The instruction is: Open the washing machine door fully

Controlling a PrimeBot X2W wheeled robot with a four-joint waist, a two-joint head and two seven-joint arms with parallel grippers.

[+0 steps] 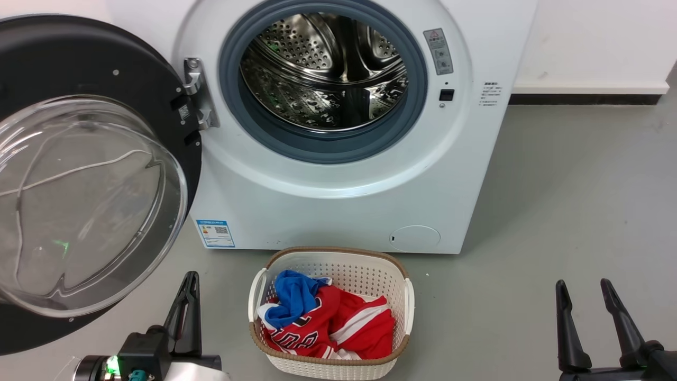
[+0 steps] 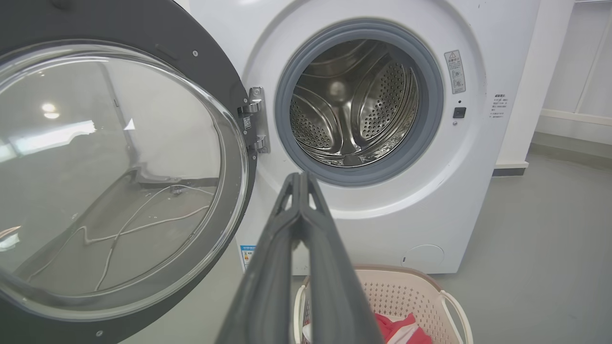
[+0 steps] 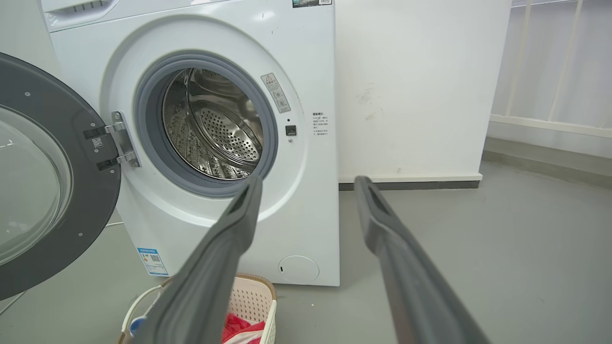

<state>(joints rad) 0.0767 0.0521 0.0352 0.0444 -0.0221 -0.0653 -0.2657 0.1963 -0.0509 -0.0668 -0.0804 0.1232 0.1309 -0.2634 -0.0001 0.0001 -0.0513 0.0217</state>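
The washing machine door [image 1: 90, 58] hangs wide open just up-left of our closed, empty left end effector [image 1: 189, 280], well apart from our spread, empty right end effector [image 1: 584, 288].

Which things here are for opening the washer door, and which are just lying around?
For the job:
- the washing machine door, standing open
- its hinge
- the left gripper, shut, near the door

Just lying about:
- the laundry basket on the floor
- the red and blue clothes in it
- the right gripper, open, holding nothing
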